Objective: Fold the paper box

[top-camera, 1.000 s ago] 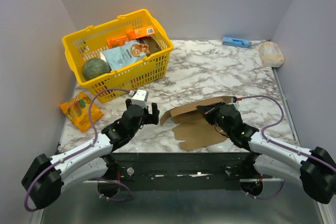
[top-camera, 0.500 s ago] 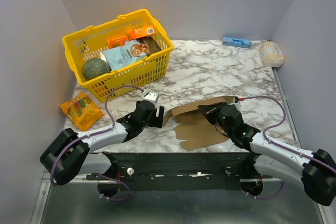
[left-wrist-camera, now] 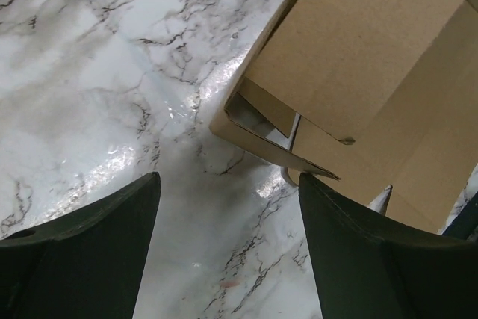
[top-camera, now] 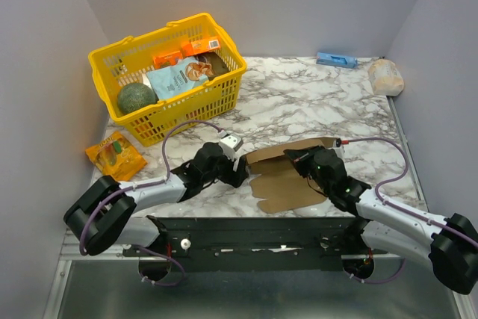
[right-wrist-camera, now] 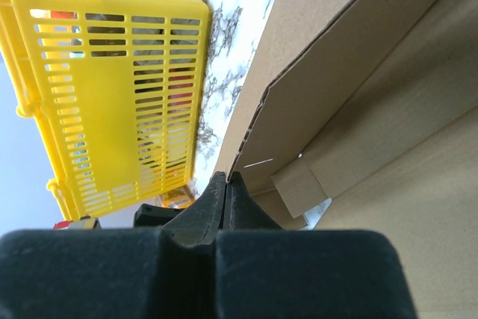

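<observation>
The paper box (top-camera: 280, 177) is a brown die-cut cardboard sheet, partly raised, on the marble table near the front middle. My right gripper (top-camera: 293, 156) is shut on the edge of its upright back panel (right-wrist-camera: 299, 95), the fingertips (right-wrist-camera: 216, 192) pinching the cardboard. My left gripper (top-camera: 240, 172) is open and empty, low over the table at the box's left end; its fingers (left-wrist-camera: 351, 229) straddle bare marble just short of the box's folded corner (left-wrist-camera: 258, 136).
A yellow basket (top-camera: 112, 61) with groceries stands at the back left, also seen in the right wrist view (right-wrist-camera: 112, 72). An orange packet (top-camera: 113, 156) lies at the left edge. A small blue box (top-camera: 335, 59) and a wrapped bun (top-camera: 385, 76) sit at the back right.
My left gripper has moved right and lower, from beside the box to its left corner. The right gripper keeps its hold on the panel and has barely moved.
</observation>
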{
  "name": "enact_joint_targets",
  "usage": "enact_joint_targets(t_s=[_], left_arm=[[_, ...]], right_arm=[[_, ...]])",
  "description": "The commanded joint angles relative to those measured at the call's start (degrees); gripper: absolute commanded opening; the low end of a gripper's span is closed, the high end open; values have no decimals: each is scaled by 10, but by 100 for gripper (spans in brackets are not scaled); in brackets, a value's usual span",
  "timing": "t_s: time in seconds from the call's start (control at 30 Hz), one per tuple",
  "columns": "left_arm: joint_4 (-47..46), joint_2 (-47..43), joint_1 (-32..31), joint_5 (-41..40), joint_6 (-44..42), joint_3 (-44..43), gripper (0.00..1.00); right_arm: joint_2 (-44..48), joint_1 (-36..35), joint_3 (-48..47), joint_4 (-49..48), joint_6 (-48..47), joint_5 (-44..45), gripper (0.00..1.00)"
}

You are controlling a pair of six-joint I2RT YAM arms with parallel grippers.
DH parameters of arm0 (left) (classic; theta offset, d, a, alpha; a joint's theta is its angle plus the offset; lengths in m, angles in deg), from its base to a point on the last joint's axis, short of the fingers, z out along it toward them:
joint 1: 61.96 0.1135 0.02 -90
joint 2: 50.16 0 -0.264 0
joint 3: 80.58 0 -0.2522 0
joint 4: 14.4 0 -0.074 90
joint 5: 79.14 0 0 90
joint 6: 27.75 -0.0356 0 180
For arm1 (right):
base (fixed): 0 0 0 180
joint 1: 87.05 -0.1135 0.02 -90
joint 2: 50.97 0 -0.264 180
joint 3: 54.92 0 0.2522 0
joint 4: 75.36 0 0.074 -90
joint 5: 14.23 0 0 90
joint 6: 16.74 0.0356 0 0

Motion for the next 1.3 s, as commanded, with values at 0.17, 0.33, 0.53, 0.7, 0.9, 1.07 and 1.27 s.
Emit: enact_joint_targets(t_s=[0.17,0.33,0.53,0.7,0.9,1.07,1.27], left_arm=[[-75,27,-17,57,-47,-13,71],[-112,17,-19,65,-64,0,64],[-117,-14,-18,77,-61,8,62],[-114,-46,-18,70,-49,20,62],[-68,-83,-3,-4,-43,-9,63],[-40,-36,-4,-14,-55,-62,63],[-4,25,-12,-44,-87,-107,63]], right_arm=[[-13,-1,15,34,-19,53,1],[-8,-1,35,40,-29,75,1],[-12,-1,44,39,-47,101,1],[-8,-1,51,30,-64,108,1],[6,-1,60,29,-70,116,1],[6,-1,55,27,-73,113,1],[8,-1,57,25,-73,110,1]])
